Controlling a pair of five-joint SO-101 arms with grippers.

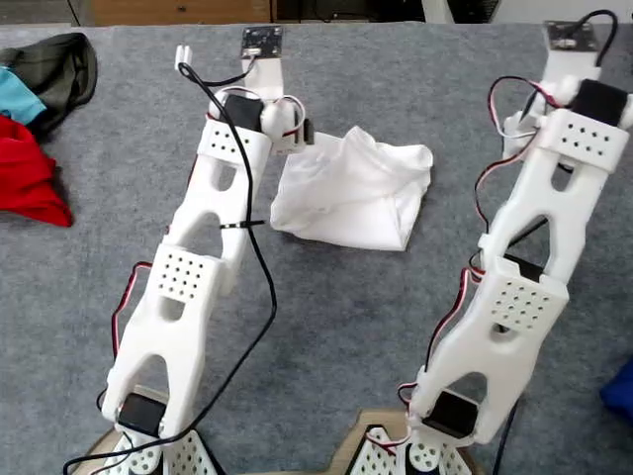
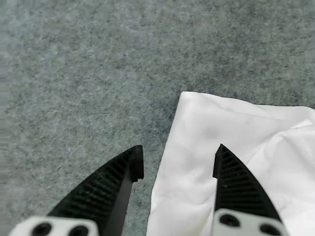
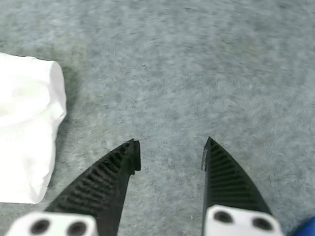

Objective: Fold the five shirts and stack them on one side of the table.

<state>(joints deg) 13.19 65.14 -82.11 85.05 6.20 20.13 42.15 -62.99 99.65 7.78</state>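
Centrally, toward the tabletop's (image 1: 346,317) far edge, lies the partly folded white shirt (image 1: 351,188). The left gripper (image 2: 179,152) hangs spread open at the shirt's left edge, one finger over cloth and the other over bare grey surface. The right gripper (image 3: 171,147) is likewise released, holding nothing, near the shirt's right side, while red (image 1: 30,173), dark (image 1: 59,64) and teal (image 1: 18,94) shirts sit heaped at the far left corner.

soft white cloth shirt (image 1: 351,188) — matt, fuzzy grey table felt (image 1: 336,327).
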